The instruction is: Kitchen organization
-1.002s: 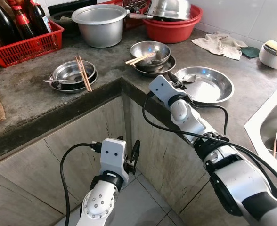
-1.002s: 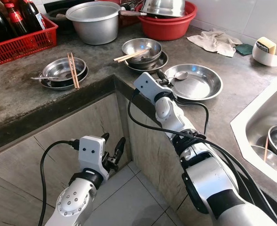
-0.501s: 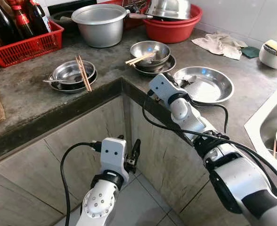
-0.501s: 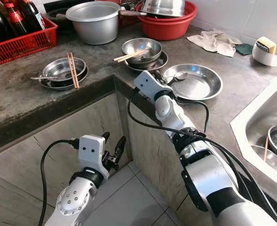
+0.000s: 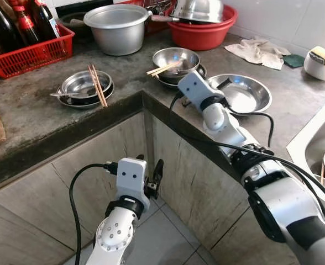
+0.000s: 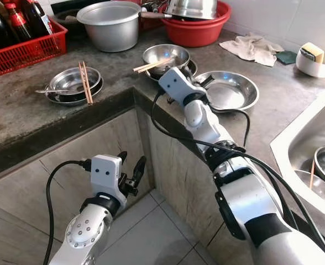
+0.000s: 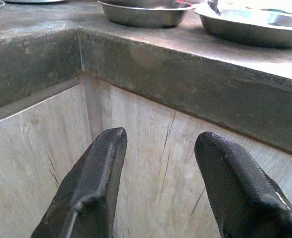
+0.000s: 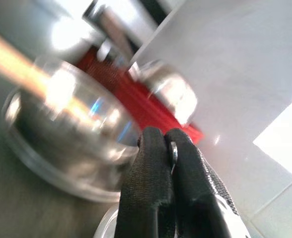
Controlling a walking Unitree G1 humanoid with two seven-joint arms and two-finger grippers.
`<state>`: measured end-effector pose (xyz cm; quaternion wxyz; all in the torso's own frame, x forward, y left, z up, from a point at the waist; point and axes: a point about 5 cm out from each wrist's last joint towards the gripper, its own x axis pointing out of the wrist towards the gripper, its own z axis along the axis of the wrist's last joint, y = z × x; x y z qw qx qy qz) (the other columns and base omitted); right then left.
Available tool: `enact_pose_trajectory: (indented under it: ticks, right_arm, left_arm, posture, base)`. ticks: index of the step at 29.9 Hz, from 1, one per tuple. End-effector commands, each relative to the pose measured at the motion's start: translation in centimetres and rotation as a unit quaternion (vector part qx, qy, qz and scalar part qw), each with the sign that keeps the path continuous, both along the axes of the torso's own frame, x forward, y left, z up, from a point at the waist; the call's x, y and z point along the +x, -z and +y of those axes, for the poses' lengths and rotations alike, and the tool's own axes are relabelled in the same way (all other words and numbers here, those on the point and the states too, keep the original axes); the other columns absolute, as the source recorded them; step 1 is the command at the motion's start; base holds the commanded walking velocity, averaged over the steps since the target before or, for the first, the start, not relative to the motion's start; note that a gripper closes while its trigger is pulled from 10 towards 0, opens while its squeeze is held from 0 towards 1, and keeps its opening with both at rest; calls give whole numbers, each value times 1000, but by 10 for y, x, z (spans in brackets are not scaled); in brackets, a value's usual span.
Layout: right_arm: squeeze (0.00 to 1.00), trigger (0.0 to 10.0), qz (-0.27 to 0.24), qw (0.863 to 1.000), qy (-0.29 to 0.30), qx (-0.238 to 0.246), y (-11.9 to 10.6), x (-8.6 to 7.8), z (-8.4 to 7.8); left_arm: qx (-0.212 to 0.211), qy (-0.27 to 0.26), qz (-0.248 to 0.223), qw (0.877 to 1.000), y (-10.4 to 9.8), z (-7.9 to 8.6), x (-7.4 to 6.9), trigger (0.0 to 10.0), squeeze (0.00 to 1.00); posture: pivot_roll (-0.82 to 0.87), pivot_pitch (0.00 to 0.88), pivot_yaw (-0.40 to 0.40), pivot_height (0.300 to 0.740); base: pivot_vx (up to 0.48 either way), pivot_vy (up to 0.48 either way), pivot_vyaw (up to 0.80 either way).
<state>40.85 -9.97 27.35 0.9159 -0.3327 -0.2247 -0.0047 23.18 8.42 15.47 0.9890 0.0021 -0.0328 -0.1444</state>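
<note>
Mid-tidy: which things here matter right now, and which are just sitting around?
In play: right hand, shut on the spoon; bowl with chopsticks; shallow steel dish; second bowl.
Lying about: cloth; red crate of bottles; big pot; red basin. Left hand hangs open, idle.

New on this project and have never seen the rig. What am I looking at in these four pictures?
It is a humanoid robot with two silver arms, standing at a kitchen counter. The two wide pictures come from its head camera. The two close ones come from a camera on each wrist. The left end effector hangs open below the counter, facing the cabinet. The right end effector is by the steel plate, shut on a thin metal handle, probably a spoon's. Also on the counter are a bowl with chopsticks, a pot, a red basin and a cloth.
</note>
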Motion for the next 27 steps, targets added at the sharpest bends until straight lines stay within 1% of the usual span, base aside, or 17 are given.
enact_pose_trajectory:
  ticks: [1,3,4,5,6,7,9,11,13,14,16,17,18,22,24,25,27]
  right_arm:
    - [0,0,-50,998,-16,47,-21,-6,-3]
    - [0,0,-67,993,-30,97,-29,-12,-8]
    - [0,0,-81,987,-43,129,-33,-18,-11]
    - [0,0,-81,987,-43,129,-33,-18,-11]
    - [0,0,-99,980,-61,165,-37,-28,-15]
    - [0,0,-99,980,-61,165,-37,-28,-15]
    - [0,0,-112,975,-71,180,-39,-36,-18]
    - [0,0,-124,965,-92,210,-40,-52,-21]
    - [0,0,-113,956,-117,244,-33,-71,-25]
    - [0,0,-113,956,-117,244,-33,-71,-25]
    - [0,0,-103,955,-118,251,-26,-78,-27]
    - [0,0,-97,955,-113,255,-21,-83,-29]
    - [0,0,-89,955,-107,262,-16,-89,-32]
    - [0,0,-71,956,-88,271,-6,-100,-36]
    - [0,0,-67,956,-85,274,-5,-101,-37]
    - [0,0,-54,956,-78,276,-1,-107,-37]
    - [0,0,-47,957,-75,278,0,-110,-38]
  left_arm:
    - [2,0,2,1000,2,0,1,10000,0]
    - [3,0,0,1000,1,0,2,10000,0]
    - [3,0,-1,1000,1,1,4,10000,0]
    - [3,0,-1,1000,1,1,4,10000,0]
    - [1,0,-4,1000,0,0,5,10000,0]
    - [1,0,-4,1000,0,0,5,10000,0]
    - [1,1,-5,1000,0,0,6,10000,0]
    - [-2,2,-8,1000,-2,1,8,10000,0]
    - [-5,3,-11,1000,-3,1,10,10000,0]
    - [-5,3,-11,1000,-3,1,10,10000,0]
    - [-6,4,-12,1000,-3,1,12,10000,0]
    - [-6,10,-16,1000,-4,0,13,10000,0]
    - [-7,17,-20,1000,-5,-1,15,10000,0]
    - [-7,23,-22,999,-6,-2,19,10000,0]
    - [-5,23,-23,999,-6,-1,20,10000,0]
    - [-6,22,-25,999,-7,-1,23,10000,0]
    - [-8,21,-26,999,-7,0,24,10000,0]
  posture:
    - [117,125,-18,740]
    - [116,119,-18,740]
    - [115,111,-13,740]
    - [115,111,-13,740]
    - [111,106,-10,740]
    - [111,106,-10,740]
    - [110,98,-7,740]
    - [101,86,1,740]
    - [94,73,7,740]
    - [94,73,7,740]
    - [88,64,13,740]
    - [82,56,19,740]
    - [77,50,27,740]
    - [70,38,34,740]
    - [69,38,34,740]
    - [70,30,35,740]
    - [71,29,35,740]
  base:
    - [0,0,0]
    - [0,0,0]
    - [0,0,0]
    - [0,0,0]
    - [0,0,0]
    - [0,0,0]
    - [0,0,0]
    - [0,0,0]
    - [0,0,0]
    - [0,0,0]
    - [0,0,0]
    - [0,0,-800]
    - [0,480,-800]
    - [0,480,-800]
    - [0,480,-800]
    - [0,480,-800]
    - [0,480,-800]
